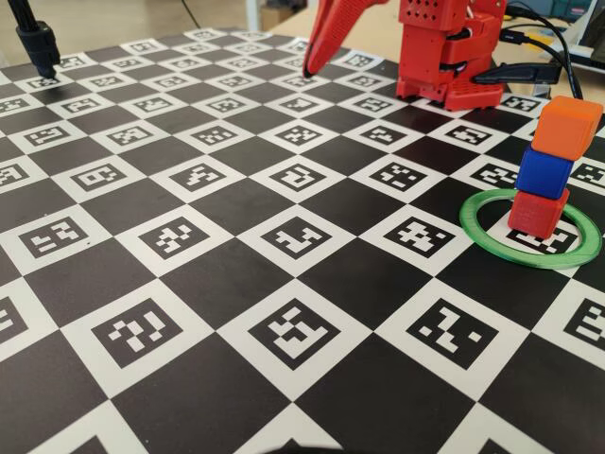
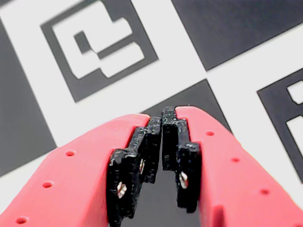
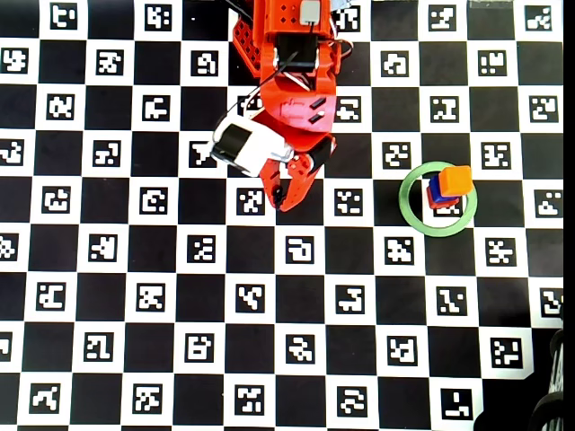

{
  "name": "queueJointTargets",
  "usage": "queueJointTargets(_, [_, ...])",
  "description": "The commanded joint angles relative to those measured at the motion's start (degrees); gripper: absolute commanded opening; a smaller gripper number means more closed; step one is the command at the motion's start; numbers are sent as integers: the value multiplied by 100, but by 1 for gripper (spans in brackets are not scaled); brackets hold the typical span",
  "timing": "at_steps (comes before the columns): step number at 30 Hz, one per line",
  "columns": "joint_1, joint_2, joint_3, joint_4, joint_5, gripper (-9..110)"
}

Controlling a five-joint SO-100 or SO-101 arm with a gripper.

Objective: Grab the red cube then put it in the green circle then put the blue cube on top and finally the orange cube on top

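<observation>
Inside the green circle stands a three-cube tower: the red cube at the bottom, the blue cube on it, the orange cube on top. The gripper hangs well apart over the checkered board, its jaws pressed together and empty.

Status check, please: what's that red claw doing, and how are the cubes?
End effector shut, empty. Orange cube on blue cube on red cube, inside green circle. Nothing obstructing.

Matte plastic orange cube, blue cube and red cube; translucent glossy green ring; rough black pads on smooth red gripper.
</observation>
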Motion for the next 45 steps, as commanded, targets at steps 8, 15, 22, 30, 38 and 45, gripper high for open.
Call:
queueJointTargets(8, [-185,1169,571,729,-949,-6])
queueJointTargets(15, [-598,1837,835,1450,-976,-6])
queueJointTargets(22, [-545,2461,1345,2048,-1301,-6])
queueJointTargets(30, [-729,3076,1846,2602,-1433,-6])
queueJointTargets(38, [-844,3674,2145,3234,-1573,-6])
queueJointTargets(45, [-914,3674,2153,3340,-2039,-6])
